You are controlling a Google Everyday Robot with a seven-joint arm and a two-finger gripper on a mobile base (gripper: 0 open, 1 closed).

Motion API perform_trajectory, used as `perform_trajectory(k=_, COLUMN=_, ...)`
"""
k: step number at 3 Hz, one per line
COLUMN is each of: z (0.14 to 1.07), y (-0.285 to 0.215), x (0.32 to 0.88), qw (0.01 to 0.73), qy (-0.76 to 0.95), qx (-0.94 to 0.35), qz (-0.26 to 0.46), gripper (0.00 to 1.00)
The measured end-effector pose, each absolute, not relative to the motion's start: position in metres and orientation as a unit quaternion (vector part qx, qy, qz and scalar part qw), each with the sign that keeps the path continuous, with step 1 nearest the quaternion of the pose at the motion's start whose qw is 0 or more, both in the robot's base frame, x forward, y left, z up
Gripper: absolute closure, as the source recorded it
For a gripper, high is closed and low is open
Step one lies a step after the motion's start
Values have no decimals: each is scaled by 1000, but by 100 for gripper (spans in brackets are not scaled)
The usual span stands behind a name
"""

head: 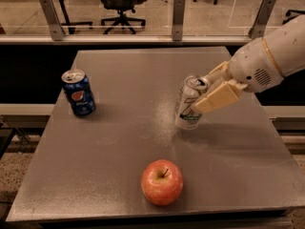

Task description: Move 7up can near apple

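Observation:
The 7up can (187,104), white-silver with a green logo and silver top, is tilted slightly and held just above the grey table (119,142), right of centre. My gripper (200,97) comes in from the right and is shut on the can's upper part, its cream fingers (217,98) wrapping its right side. The red-orange apple (162,182) with a short stem sits near the table's front edge, below and a little left of the can, apart from it.
A dark blue Pepsi can (78,93) stands upright at the table's left side. My white arm (269,58) reaches in from the upper right. A glass railing with metal posts (177,12) and office chairs stand behind the table.

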State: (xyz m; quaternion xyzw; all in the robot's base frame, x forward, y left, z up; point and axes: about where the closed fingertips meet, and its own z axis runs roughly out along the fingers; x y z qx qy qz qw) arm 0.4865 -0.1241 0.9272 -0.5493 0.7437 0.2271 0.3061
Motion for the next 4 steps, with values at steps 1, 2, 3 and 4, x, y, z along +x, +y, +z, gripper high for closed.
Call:
perform_trajectory(k=1, z=922, y=-114, x=467, qw=298, qy=731, qx=-571, qz=225, gripper=100)
perform_trajectory(k=2, z=921, y=-101, x=450, qw=286, qy=714, qx=-600, qz=219, gripper=100)
perform_trajectory(k=3, z=917, y=-90, x=436, qw=270, qy=695, qx=-629, qz=219, gripper=100)
perform_trajectory(k=4, z=912, y=-83, x=427, qw=255, qy=684, qx=-648, qz=218, gripper=81)
